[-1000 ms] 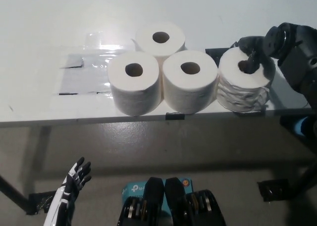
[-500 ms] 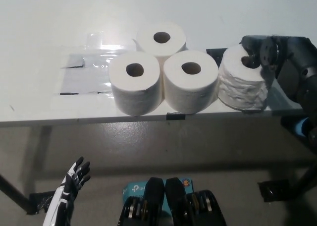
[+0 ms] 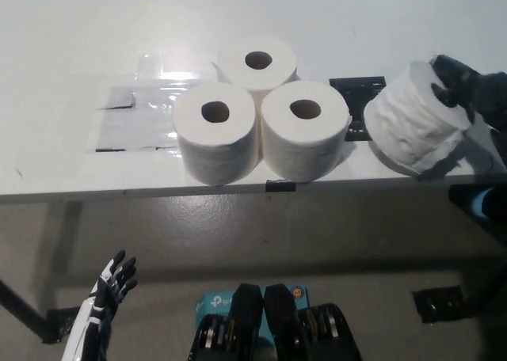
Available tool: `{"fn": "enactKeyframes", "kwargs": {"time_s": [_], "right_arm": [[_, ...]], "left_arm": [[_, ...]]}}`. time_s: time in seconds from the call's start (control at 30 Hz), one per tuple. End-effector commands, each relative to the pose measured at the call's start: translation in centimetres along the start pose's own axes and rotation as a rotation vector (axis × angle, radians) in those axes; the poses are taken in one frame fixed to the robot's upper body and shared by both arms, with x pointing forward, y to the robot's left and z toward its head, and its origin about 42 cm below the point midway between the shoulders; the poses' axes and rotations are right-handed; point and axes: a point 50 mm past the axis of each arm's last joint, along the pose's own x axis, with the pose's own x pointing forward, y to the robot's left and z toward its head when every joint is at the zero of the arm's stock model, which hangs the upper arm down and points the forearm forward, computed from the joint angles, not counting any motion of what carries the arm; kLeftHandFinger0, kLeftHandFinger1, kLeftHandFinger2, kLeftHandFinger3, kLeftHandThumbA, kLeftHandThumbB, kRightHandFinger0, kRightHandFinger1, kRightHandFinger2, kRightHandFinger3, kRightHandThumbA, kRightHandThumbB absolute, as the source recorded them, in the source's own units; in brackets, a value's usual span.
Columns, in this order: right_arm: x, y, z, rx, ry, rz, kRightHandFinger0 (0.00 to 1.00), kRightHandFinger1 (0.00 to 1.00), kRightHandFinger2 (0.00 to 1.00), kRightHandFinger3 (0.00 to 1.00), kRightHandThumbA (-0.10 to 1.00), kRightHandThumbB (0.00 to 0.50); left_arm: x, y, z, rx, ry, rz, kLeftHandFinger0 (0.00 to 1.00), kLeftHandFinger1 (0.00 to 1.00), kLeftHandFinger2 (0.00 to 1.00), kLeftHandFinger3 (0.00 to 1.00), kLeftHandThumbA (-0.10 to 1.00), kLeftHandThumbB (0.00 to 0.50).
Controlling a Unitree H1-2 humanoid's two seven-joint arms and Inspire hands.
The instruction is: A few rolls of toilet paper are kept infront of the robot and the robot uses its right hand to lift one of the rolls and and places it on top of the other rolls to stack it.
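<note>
My right hand (image 3: 467, 88) is at the far right edge of the view, black against the white surface (image 3: 63, 52). Its fingers (image 3: 445, 70) are closed on the fourth roll (image 3: 416, 115), with at least one tip pushed into the core hole at the top and the rest wrapped round the far side where I can't see them well. That roll is tilted, its top leaning toward the right and its embossed side turned toward the camera. I can't tell whether its lower edge touches the surface or hangs just above it.

The other three rolls stand upright in a tight cluster near the front edge of the surface. The left roll (image 3: 215, 131) and the middle roll (image 3: 305, 130) sit side by side, touching, and the back roll (image 3: 257, 60) is tucked behind and between them. The tilted roll in my fingers is apart from the cluster, to its right. Nothing is stacked on the three yet.

A black pad (image 3: 358, 92) lies flat between the middle roll and the tilted one, partly covered by the latter. A clear plastic sheet (image 3: 135, 112) is taped down left of the cluster.

My left hand (image 3: 111, 278) hangs low at the bottom left, below the surface, black fingers loosely spread and holding nothing.
</note>
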Motion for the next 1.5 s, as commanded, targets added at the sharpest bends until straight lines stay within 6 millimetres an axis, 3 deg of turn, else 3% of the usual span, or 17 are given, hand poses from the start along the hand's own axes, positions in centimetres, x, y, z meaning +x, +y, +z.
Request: {"fn": "enactKeyframes", "kwargs": {"time_s": [0.0,0.03,0.1,0.17,0.43,0.53,0.57,0.63,0.7,0.8,0.93,1.0,1.2,1.33,1.47], "right_arm": [[-0.4,0.5,-3.2,0.339,0.007,-0.009,0.0,0.12,0.41,0.16,0.99,0.017],[-0.5,0.9,-3.9,0.439,0.003,-0.005,0.0,0.07,0.34,0.09,0.94,0.018],[-0.6,1.4,-4.8,0.579,0.027,0.014,0.0,0.0,0.21,0.0,0.96,0.046],[-0.7,2.2,-6.0,0.687,0.035,0.017,0.0,0.0,0.02,0.0,1.0,0.072],[-1.3,4.6,-8.8,1.18,-0.039,0.077,0.0,0.0,0.0,0.0,1.0,0.066],[-1.5,5.2,-9.2,1.344,-0.095,0.115,0.0,0.0,0.0,0.0,1.0,0.069],[-1.5,5.3,-9.1,1.403,-0.103,0.121,0.0,0.0,0.0,0.0,1.0,0.093],[-1.5,5.3,-9.0,1.426,-0.126,0.125,0.0,0.0,0.0,0.0,1.0,0.085],[-1.4,5.0,-8.4,1.478,-0.146,0.142,0.0,0.0,0.0,0.0,1.0,0.081],[-1.3,3.8,-7.3,1.554,-0.187,0.158,0.0,0.0,0.0,0.0,1.0,0.135],[-1.2,1.8,-5.6,1.581,-0.277,0.165,0.0,0.0,0.0,0.0,1.0,0.163],[-1.3,1.1,-5.2,1.576,-0.296,0.169,0.0,0.0,0.0,0.0,1.0,0.158],[-1.4,-2.7,-0.8,1.531,-0.392,0.239,0.0,0.0,0.0,0.0,1.0,0.11],[-1.7,-4.4,1.4,1.395,-0.411,0.275,0.0,0.0,0.0,0.0,1.0,0.148],[-1.9,-5.9,3.9,1.338,-0.437,0.284,0.0,0.0,0.0,0.0,1.0,0.097]], "left_arm": [[-0.2,0.4,0.7,0.016,-0.042,0.012,1.0,1.0,1.0,1.0,1.0,0.359],[-0.2,0.5,0.7,0.019,-0.047,0.015,1.0,1.0,1.0,1.0,1.0,0.355],[-0.1,0.5,0.7,0.021,-0.047,0.02,1.0,1.0,1.0,1.0,1.0,0.359],[0.1,0.6,0.7,0.023,-0.042,0.026,1.0,1.0,1.0,1.0,1.0,0.375],[0.1,1.0,0.6,0.026,-0.046,0.03,1.0,1.0,1.0,1.0,1.0,0.36],[0.1,0.9,0.6,0.024,-0.043,0.029,1.0,1.0,1.0,1.0,1.0,0.36],[0.1,0.9,0.7,0.023,-0.044,0.031,1.0,1.0,1.0,1.0,1.0,0.357],[0.1,0.9,0.7,0.022,-0.046,0.031,1.0,1.0,1.0,1.0,1.0,0.347],[-0.1,0.9,0.7,0.025,-0.043,0.034,1.0,1.0,1.0,1.0,1.0,0.339],[0.0,1.0,0.5,0.023,-0.047,0.035,1.0,1.0,1.0,1.0,1.0,0.339],[0.0,1.0,0.6,0.025,-0.044,0.033,1.0,1.0,1.0,1.0,1.0,0.353],[0.0,1.0,0.5,0.024,-0.043,0.032,1.0,1.0,1.0,1.0,1.0,0.354],[0.0,1.1,0.6,0.021,-0.036,0.036,1.0,1.0,1.0,1.0,1.0,0.352],[0.1,1.0,0.5,0.021,-0.039,0.031,1.0,1.0,1.0,1.0,1.0,0.352],[0.0,1.1,0.6,0.025,-0.041,0.027,1.0,1.0,1.0,1.0,1.0,0.365]]}}
